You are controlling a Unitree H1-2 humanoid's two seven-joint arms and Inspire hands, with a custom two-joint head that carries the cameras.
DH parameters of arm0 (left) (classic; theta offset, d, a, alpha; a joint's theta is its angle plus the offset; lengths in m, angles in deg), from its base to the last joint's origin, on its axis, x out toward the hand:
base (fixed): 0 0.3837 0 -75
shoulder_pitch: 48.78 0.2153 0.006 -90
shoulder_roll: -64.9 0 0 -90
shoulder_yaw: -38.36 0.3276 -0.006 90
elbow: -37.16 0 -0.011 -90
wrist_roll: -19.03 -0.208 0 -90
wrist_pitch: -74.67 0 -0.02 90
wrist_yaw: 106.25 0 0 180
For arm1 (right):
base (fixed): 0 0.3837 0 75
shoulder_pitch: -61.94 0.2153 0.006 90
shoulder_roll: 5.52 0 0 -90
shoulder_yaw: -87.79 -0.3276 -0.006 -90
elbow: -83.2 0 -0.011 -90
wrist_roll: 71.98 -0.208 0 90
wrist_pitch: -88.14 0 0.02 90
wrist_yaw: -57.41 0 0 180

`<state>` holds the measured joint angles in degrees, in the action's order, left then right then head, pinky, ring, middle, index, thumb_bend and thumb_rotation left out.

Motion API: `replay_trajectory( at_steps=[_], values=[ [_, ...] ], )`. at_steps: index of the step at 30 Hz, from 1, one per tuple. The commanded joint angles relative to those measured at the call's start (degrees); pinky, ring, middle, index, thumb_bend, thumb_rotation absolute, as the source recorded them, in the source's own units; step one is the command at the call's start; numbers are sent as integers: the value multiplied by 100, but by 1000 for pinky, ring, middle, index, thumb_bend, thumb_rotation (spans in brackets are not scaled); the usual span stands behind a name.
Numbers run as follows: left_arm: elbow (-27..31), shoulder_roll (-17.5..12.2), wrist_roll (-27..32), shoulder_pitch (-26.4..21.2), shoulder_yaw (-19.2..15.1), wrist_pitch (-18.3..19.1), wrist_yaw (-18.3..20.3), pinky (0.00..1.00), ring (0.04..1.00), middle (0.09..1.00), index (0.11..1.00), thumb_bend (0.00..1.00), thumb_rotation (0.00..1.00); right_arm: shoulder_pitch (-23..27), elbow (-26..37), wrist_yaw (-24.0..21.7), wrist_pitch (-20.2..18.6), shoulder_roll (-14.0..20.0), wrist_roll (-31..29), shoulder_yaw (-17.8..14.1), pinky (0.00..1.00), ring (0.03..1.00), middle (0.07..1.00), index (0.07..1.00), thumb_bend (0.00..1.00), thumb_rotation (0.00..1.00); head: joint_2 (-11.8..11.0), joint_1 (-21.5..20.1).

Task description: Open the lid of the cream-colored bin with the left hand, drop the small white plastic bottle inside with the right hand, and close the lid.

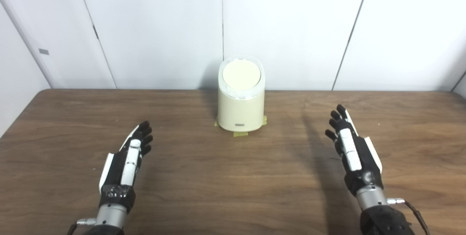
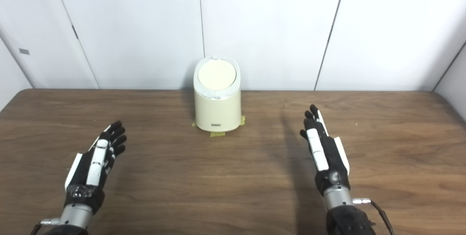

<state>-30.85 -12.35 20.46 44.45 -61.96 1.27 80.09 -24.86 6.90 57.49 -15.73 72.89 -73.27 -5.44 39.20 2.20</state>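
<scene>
I see the cream-colored bin (image 1: pixel 241 106) standing upright on the wooden table (image 1: pixel 233 176), ahead of both hands and roughly midway between them, well apart from each. It is a smooth, rounded cylinder, glossy like plastic, with a paler collar around its top and a flat round lid (image 1: pixel 242 75) that sits closed and tilts toward me. Low on its front wall is a small dark rectangular label (image 1: pixel 239 124), too small for me to read. Strips of yellowish tape (image 1: pixel 240 133) show at its base, touching the tabletop. My left hand (image 1: pixel 127 162) is empty, its black fingers stretched forward and slightly spread, palm turned inward, the bin ahead and to its right. My right hand (image 1: pixel 353 151) is likewise empty with its fingers extended and apart, the bin ahead and to its left. Both hands have black bodies with white panels and metal wrists. The table is dark brown with a streaked wood grain and rounded far corners; behind it stand plain white wall panels (image 1: pixel 291 27).
</scene>
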Motion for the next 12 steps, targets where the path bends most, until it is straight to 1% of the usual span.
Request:
replay_trajectory(
  at_steps=[1, 5, 8, 12],
  values=[
    [137, -11, 108, 33, 34, -196, -74, 956, 949, 958, 977, 438, 999, 132, 136, -21, 20, -34, -82, -11, 936, 978, 984, 980, 577, 908, 10, 7],
    [139, -25, 86, 85, 89, -256, -124, 970, 956, 966, 985, 448, 1000, 100, 157, -67, -12, -14, -36, 91, 927, 978, 995, 991, 555, 925, 45, 28],
    [143, -35, 79, 108, 115, -277, -184, 965, 954, 967, 982, 456, 1000, 89, 189, -63, -31, -11, -45, 119, 932, 977, 997, 992, 572, 930, 68, 14],
    [171, -41, 93, 117, 119, -284, -251, 957, 950, 955, 972, 454, 1000, 82, 217, -61, -88, -2, -66, 122, 945, 987, 1000, 993, 595, 962, 83, 18]
  ],
)
